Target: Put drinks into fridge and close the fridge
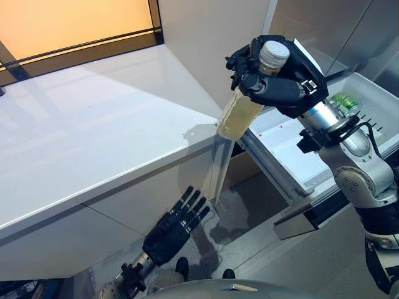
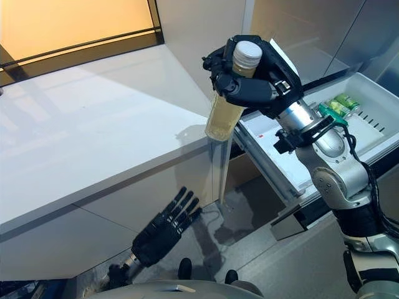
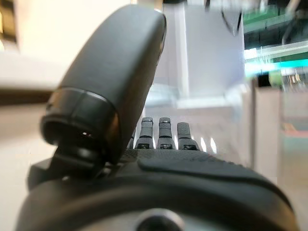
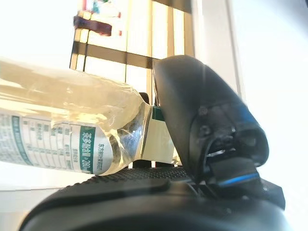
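My right hand (image 1: 277,78) is shut on a clear bottle (image 1: 240,112) of pale yellow drink with a white cap (image 1: 274,53). It holds the bottle in the air by its upper part, above the white counter's corner and next to the open fridge drawer (image 1: 290,156). The bottle (image 4: 62,132) and the hand's thumb (image 4: 207,134) show close up in the right wrist view. Green drinks (image 1: 345,101) lie at the far end of the drawer. My left hand (image 1: 174,227) hangs low below the counter, fingers straight and empty; its thumb (image 3: 113,91) also shows in the left wrist view.
A white counter (image 1: 93,124) fills the left half, its corner (image 1: 209,140) right under the bottle. The drawer's white tray (image 2: 293,159) has bare room near its front. A dark-framed window (image 1: 75,28) lies behind the counter. Grey fridge panels (image 1: 324,25) stand behind the drawer.
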`<state>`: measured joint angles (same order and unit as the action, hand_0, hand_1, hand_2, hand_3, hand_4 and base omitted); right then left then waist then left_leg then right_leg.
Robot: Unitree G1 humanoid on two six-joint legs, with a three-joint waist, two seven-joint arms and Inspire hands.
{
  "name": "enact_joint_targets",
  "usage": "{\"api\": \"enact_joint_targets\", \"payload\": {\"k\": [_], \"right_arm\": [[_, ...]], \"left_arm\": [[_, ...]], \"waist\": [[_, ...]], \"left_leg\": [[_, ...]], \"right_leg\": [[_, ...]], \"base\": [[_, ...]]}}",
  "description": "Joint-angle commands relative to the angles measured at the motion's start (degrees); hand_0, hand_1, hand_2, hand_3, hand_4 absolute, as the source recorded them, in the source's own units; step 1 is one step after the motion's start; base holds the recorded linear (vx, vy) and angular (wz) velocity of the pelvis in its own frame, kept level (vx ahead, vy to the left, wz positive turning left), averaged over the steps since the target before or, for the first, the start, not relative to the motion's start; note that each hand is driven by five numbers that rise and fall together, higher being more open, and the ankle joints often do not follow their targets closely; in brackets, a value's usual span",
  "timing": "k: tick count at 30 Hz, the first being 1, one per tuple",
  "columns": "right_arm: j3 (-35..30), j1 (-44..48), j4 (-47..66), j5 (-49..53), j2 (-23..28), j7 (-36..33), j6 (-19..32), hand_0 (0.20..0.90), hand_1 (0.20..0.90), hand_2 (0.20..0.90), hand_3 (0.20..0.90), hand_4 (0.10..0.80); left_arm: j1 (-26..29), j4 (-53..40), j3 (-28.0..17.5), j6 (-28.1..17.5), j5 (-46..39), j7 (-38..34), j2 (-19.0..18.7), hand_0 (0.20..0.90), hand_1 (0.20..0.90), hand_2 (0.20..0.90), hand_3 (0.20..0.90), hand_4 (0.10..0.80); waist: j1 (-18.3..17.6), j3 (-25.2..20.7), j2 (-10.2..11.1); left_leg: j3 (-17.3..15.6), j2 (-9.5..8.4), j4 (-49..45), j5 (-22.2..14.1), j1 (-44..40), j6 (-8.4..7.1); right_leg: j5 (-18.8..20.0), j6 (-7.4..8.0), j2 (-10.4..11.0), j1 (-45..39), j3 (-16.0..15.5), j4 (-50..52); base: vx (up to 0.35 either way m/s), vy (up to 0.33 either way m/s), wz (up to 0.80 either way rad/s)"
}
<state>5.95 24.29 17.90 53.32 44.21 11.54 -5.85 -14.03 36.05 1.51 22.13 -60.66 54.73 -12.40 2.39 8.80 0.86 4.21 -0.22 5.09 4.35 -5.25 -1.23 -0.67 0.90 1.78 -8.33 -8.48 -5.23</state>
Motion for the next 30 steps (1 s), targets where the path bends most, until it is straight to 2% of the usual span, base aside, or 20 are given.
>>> {"api": "enact_joint_targets", "payload": {"k": [1, 2, 6, 10, 17, 26, 30], "right_arm": [[-8.4, 4.9, 6.0, 9.1, -1.3, 1.6, 4.2, 0.3, 0.3, 0.3, 0.2, 0.1], [-8.5, 4.6, 6.1, 9.6, -1.4, 1.8, 3.8, 0.3, 0.3, 0.3, 0.2, 0.1], [-9.6, 2.0, 7.3, 12.7, -2.0, 4.2, 1.4, 0.3, 0.3, 0.3, 0.2, 0.1], [-10.6, -0.1, 9.4, 13.4, -3.3, 5.6, -0.4, 0.3, 0.3, 0.3, 0.2, 0.1], [-13.1, -4.9, 12.1, 11.1, -5.4, 8.0, 1.0, 0.3, 0.3, 0.3, 0.2, 0.1], [-20.4, -13.5, 12.4, 4.1, -5.1, 8.2, 6.0, 0.3, 0.3, 0.3, 0.2, 0.1], [-25.4, -19.2, 10.2, 1.4, -4.2, 7.7, 6.9, 0.3, 0.3, 0.3, 0.2, 0.1]], "left_arm": [[2.5, 4.5, 0.2, -7.4, 1.4, -3.6, -1.8, 0.9, 0.9, 0.9, 0.9, 0.8], [2.8, 5.0, 0.6, -8.1, 1.9, -4.5, -1.9, 0.9, 0.9, 0.9, 0.9, 0.8], [4.5, 8.4, 3.2, -19.4, 11.8, -17.0, -3.1, 0.9, 0.9, 0.9, 0.9, 0.8], [6.7, 13.1, 4.1, -25.4, 21.3, -23.3, -3.0, 0.9, 0.9, 0.9, 0.9, 0.8], [8.4, 21.1, 5.2, -30.1, 29.7, -31.5, -1.7, 0.9, 0.9, 0.9, 0.9, 0.8], [8.0, 24.1, 4.8, -30.8, 31.6, -34.2, -1.1, 0.9, 0.9, 0.9, 0.9, 0.8], [6.7, 21.9, 4.1, -29.8, 31.6, -35.9, -0.6, 0.9, 0.9, 0.9, 0.9, 0.8]], "waist": [[-0.3, -6.7, 3.1], [-0.4, -6.7, 3.2], [-1.2, -6.4, 3.4], [-1.8, -6.3, 3.7], [-3.1, -6.1, 4.2], [-5.2, -6.0, 4.3], [-6.2, -5.8, 4.3]], "left_leg": [[-3.2, -2.22, -0.1, -5.5, -0.7, 1.75], [-3.3, -2.22, -0.1, -5.5, -0.7, 1.76], [-3.9, -2.14, -0.1, -6.0, -0.9, 1.82], [-4.4, -2.19, -0.1, -6.0, -0.8, 1.88], [-5.3, -2.16, -0.1, -6.2, -0.6, 2.02], [-6.4, -1.86, -0.1, -6.5, -0.8, 2.13], [-7.4, -1.74, -0.1, -6.6, -0.9, 2.27]], "right_leg": [[2.8, 3.07, 0.9, 2.7, 1.5, 1.0], [2.8, 3.09, 0.9, 2.8, 1.5, 1.0], [2.6, 3.35, 0.6, 2.9, 2.1, 1.1], [2.7, 3.49, 0.5, 3.3, 2.5, 1.3], [2.5, 3.76, 0.4, 4.1, 3.3, 2.2], [2.0, 3.91, 0.3, 5.1, 4.8, 3.8], [1.9, 3.92, 0.1, 5.5, 5.4, 4.2]], "base": [[0.0, 0.0, 0.0], [0.0, 0.0, 0.0], [-0.011, 0.023, -0.05], [-0.006, 0.023, -0.12], [-0.013, 0.014, -0.06], [-0.007, 0.013, -0.09], [0.002, 0.005, -0.1]]}}
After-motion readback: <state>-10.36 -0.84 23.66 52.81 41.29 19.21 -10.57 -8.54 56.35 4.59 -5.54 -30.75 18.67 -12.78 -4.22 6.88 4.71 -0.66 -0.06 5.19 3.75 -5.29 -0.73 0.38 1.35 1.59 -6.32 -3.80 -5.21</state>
